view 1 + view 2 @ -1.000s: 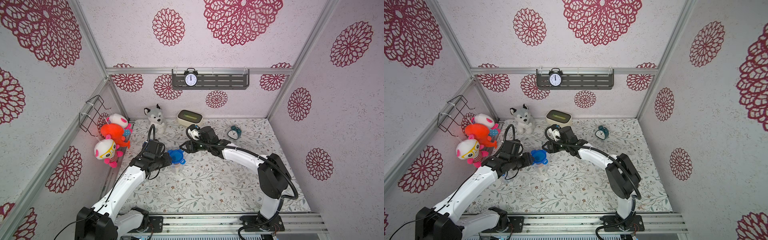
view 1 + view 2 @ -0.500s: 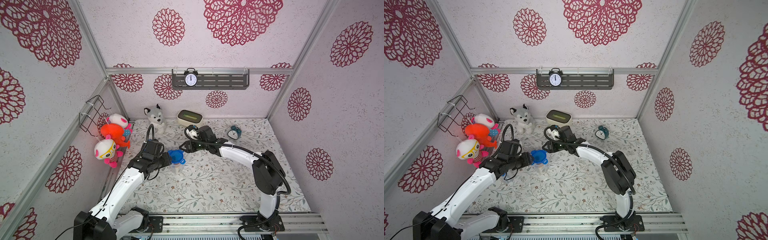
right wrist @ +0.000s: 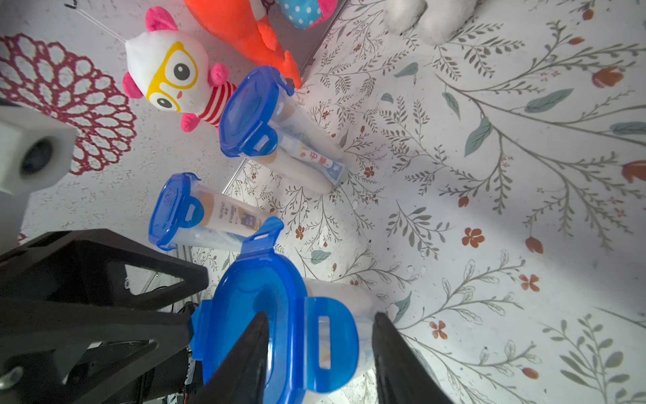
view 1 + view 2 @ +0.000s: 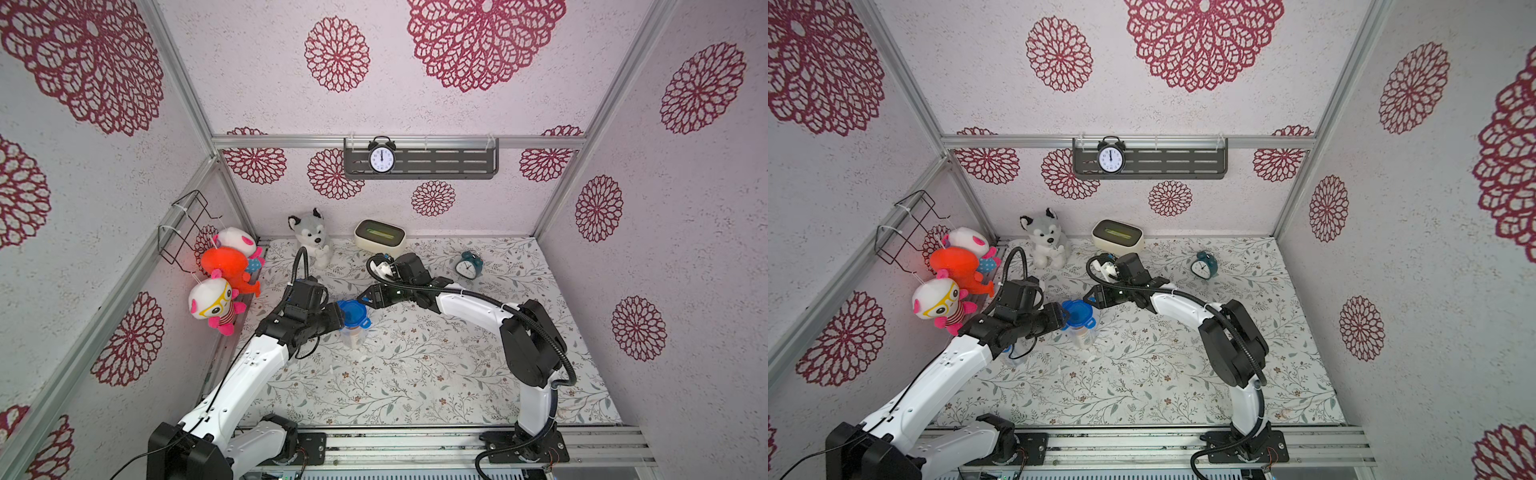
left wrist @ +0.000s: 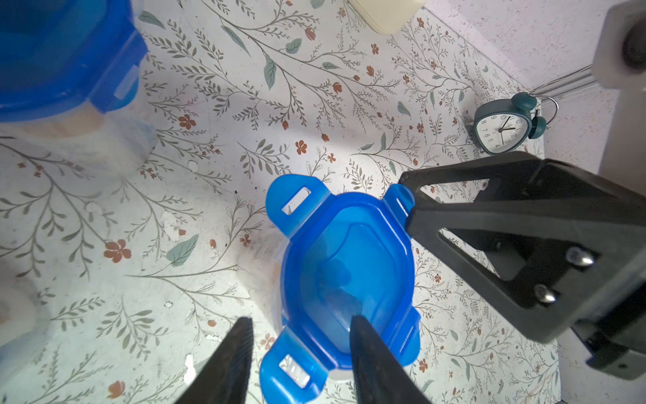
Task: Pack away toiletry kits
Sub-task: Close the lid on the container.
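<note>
A toiletry kit's clear cup [image 4: 354, 338] [image 4: 1082, 337] stands left of centre on the floral floor, with a blue tabbed lid [image 4: 352, 314] [image 4: 1077, 314] [image 5: 346, 273] [image 3: 258, 314] on top. My left gripper [image 4: 338, 318] [image 5: 302, 349] meets the lid from the left, open, jaws straddling one lid tab [image 5: 290, 367]. From the far right my right gripper [image 4: 365, 297] [image 3: 321, 349] reaches in, open, with another tab [image 3: 328, 342] between its fingers. In the right wrist view two more lidded kits [image 3: 244, 115] [image 3: 174, 210] stand by the left wall, with bottles and a toothpaste tube inside.
A cream tissue box [image 4: 379, 236] and a husky plush [image 4: 309, 237] sit at the back, with a teal alarm clock [image 4: 469, 264] at the back right. Plush toys [image 4: 224, 270] hang on the left wall. A shelf with a clock [image 4: 382, 160] is on the back wall.
My right gripper is still at the lid's far tab and its jaws have narrowed. The left gripper and the cup have stayed put.
</note>
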Controlling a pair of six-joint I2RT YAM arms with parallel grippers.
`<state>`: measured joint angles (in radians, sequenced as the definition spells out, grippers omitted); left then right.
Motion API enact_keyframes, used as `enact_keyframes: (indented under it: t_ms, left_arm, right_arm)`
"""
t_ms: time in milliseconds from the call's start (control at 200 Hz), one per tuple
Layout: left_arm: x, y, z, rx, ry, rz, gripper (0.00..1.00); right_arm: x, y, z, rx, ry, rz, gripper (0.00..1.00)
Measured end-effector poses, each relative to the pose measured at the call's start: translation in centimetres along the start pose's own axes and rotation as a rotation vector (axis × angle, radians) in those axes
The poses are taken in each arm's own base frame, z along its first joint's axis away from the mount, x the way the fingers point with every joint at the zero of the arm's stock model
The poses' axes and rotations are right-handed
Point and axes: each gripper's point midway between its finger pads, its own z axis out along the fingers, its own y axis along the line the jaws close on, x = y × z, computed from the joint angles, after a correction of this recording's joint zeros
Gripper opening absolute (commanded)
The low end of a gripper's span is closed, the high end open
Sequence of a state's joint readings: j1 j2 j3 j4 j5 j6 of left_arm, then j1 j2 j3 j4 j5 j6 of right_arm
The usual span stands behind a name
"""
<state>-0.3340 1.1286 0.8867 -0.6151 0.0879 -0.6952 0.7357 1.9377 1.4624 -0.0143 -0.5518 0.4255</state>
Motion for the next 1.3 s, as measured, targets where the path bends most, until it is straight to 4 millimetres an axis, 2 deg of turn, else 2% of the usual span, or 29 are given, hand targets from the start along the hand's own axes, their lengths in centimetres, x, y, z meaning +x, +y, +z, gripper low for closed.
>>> enact_keyframes:
  t_ms: [400,620,1161,1221,1296]
  left_arm:
    - [1.0,-0.4,0.4,0.040,0.029,-0.033,0.48]
    - [1.0,-0.8,-0.4,0.065,0.012,-0.047,0.48]
    - [1.4,-0.8,-0.3,0.067,0.021,-0.054,0.48]
    - [1.4,-0.8,-0.4,0.068,0.017,-0.054,0.48]
    - [1.2,-0.6,-0.4,0.057,0.009,-0.054,0.49]
  right_arm:
    - [0.3,0.5,0.1,-0.016,0.009,-0.030,0.45]
    - [0.5,0.9,0.3,-0.029,0.017,-0.048,0.44]
    - [1.1,1.3,0.5,-0.033,0.034,-0.065,0.44]
    - [1.1,1.4,0.5,-0.034,0.036,-0.068,0.47]
    - [1.1,1.3,0.6,-0.025,0.032,-0.077,0.58]
